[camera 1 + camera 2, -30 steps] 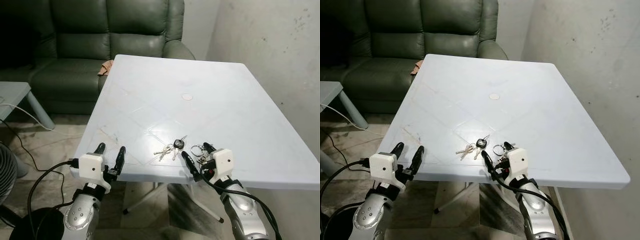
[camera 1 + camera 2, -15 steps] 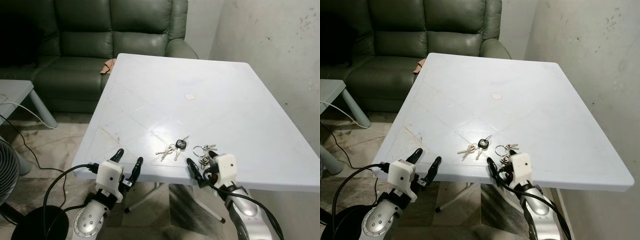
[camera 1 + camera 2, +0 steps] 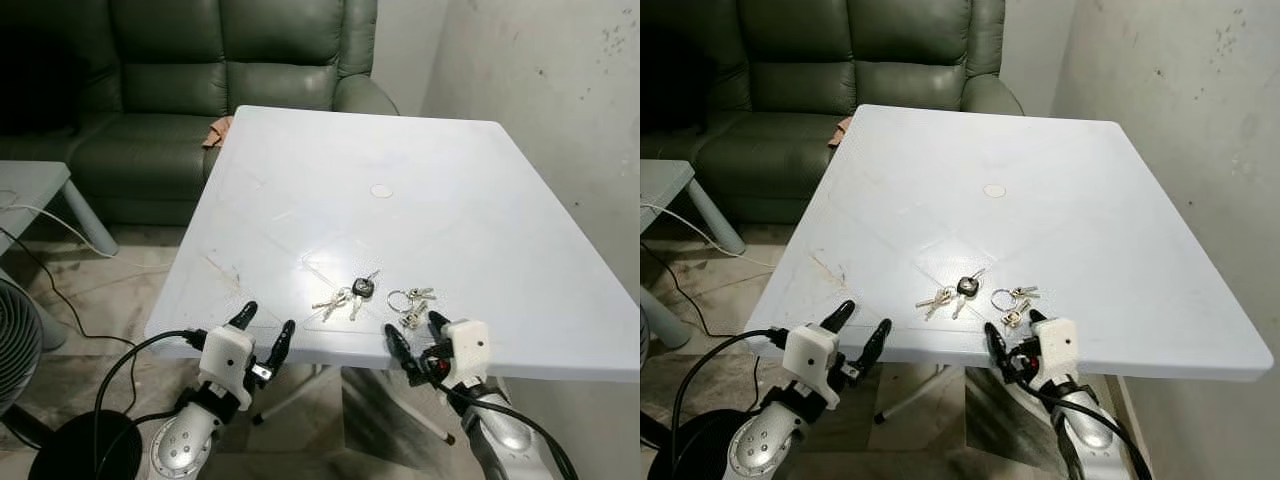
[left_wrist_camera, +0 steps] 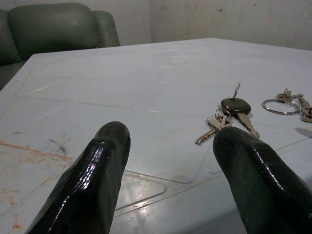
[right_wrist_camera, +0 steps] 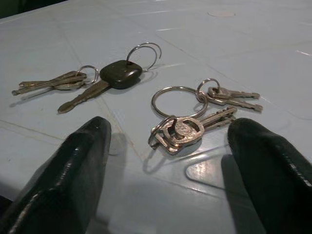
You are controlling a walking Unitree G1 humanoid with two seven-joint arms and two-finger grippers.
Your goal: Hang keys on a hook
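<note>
**Two key bunches lie loose near the tabletop's near edge, both grippers open beside them**

The white table [image 3: 480, 200] carries two sets of keys close to its near edge, about midway along it. The black-fob keys [image 3: 350, 294] lie toward the left; the ring keys [image 3: 409, 305], a large bare ring with several silver keys joined to it, lie just to their right. The two bunches are near each other but apart, as the right wrist view shows plainly: black-fob keys [image 5: 92, 80] on one side, ring keys [image 5: 195, 117] on the other, with bare tabletop between.

The right gripper [image 3: 420, 338] sits at the near edge, just before the ring keys, its fingers [image 5: 73, 165] spread wide with the bunch lying between and beyond the tips. Nothing is held; the keys rest flat on the tabletop.

The left gripper [image 3: 265, 335] is at the same near edge, farther toward the left corner and well clear of both bunches. Its fingers [image 4: 92, 180] are also apart and hold nothing; its wrist view looks across the tabletop to the black-fob keys [image 4: 229, 114].

A small round cap [image 3: 381, 190] sits near the tabletop's middle. Past the far edge stands a dark green sofa [image 3: 200, 90], with a brownish scrap [image 3: 216, 132] beside the table's far left corner. A cable [image 3: 60, 270] trails over the floor on the left.
</note>
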